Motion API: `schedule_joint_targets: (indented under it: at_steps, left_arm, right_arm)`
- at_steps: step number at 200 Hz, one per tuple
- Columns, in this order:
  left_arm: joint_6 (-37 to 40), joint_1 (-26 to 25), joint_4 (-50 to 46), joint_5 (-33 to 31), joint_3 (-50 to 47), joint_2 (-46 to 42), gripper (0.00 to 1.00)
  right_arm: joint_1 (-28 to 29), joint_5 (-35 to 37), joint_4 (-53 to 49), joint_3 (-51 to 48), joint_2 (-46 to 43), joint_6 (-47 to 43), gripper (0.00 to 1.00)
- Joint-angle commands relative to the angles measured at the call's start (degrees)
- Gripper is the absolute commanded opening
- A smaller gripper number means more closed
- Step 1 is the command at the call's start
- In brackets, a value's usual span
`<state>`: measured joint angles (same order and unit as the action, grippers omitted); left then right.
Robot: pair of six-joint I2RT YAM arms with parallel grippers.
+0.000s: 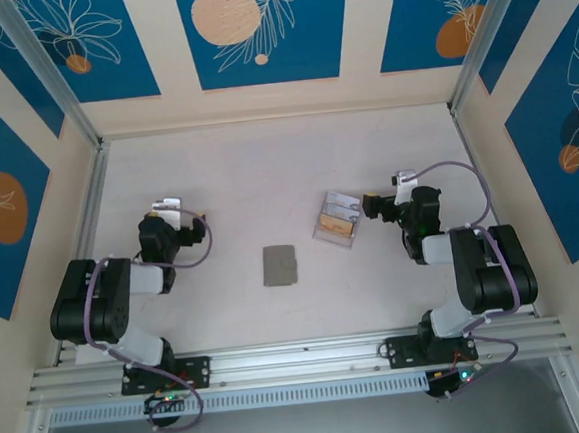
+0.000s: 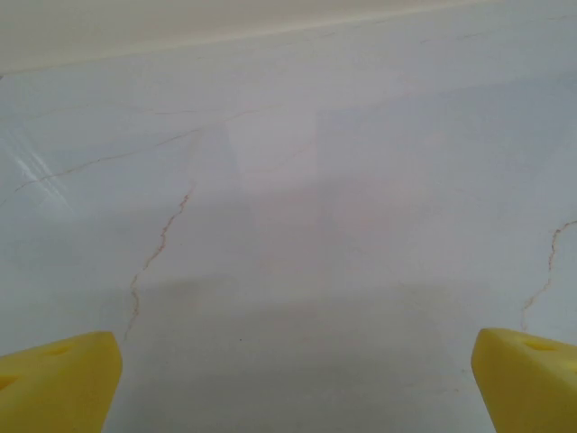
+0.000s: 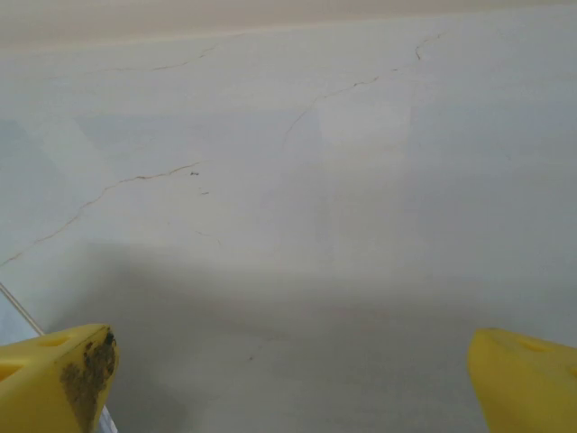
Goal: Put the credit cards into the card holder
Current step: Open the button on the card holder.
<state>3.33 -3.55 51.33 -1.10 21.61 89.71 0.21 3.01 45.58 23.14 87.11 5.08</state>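
Observation:
The card holder [image 1: 279,265] is a flat dull-grey wallet lying closed near the middle of the table. The credit cards sit in a clear plastic box [image 1: 323,232] to its upper right: an orange-tan card [image 1: 338,227] at the front and pale cards [image 1: 342,203] behind it. My right gripper [image 1: 383,206] hovers just right of that box, open, with nothing between its yellow fingers [image 3: 59,374]. On the left side of the table, well away from the wallet, my left gripper [image 1: 177,221] also stands open and empty over bare tabletop, its yellow fingertips [image 2: 54,379] wide apart.
The white tabletop [image 1: 237,181] has faint cracks. Cream walls with blue patterned panels [image 1: 255,29] close it at the back and both sides. An aluminium rail [image 1: 301,361] runs along the near edge. A clear box edge [image 3: 18,311] shows at the right wrist view's lower left.

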Motion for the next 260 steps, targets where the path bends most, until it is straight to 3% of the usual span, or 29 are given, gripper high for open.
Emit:
schedule_joint_targets:
  at_steps: [1, 159, 214, 227, 239, 260]
  left_arm:
    - [-0.08, -0.01, -0.22, 0.31, 0.72, -0.68, 1.00]
    - [-0.26, 0.02, 0.02, 0.31, 0.63, -0.68, 1.00]
    - [-0.56, -0.15, -0.74, -1.76, 0.81, -1.38, 1.00]
    - [-0.06, -2.41, -6.05, -8.44, 2.21, -4.88, 1.00]
    - [1.58, -4.00, -16.32, -9.82, 6.33, -8.06, 1.00]
    - [-0.07, -6.22, -36.45, -15.74, 15.68, -11.66, 1.00]
  right_arm:
    - [0.49, 1.10, 0.58, 0.67, 0.07, -0.42, 0.99]
    - [-1.02, -1.84, 0.24, 0.87, 0.17, 0.53, 0.99]
    - [-0.97, 0.86, 0.14, 0.94, -0.47, 1.66, 0.99]
    - [-0.07, 9.25, -6.55, 2.29, -5.37, 3.84, 0.99]
    - [-0.31, 14.51, -19.28, 6.57, -10.59, 7.90, 0.99]
    - [-3.37, 15.18, -36.59, 14.20, -14.84, 20.88, 0.99]
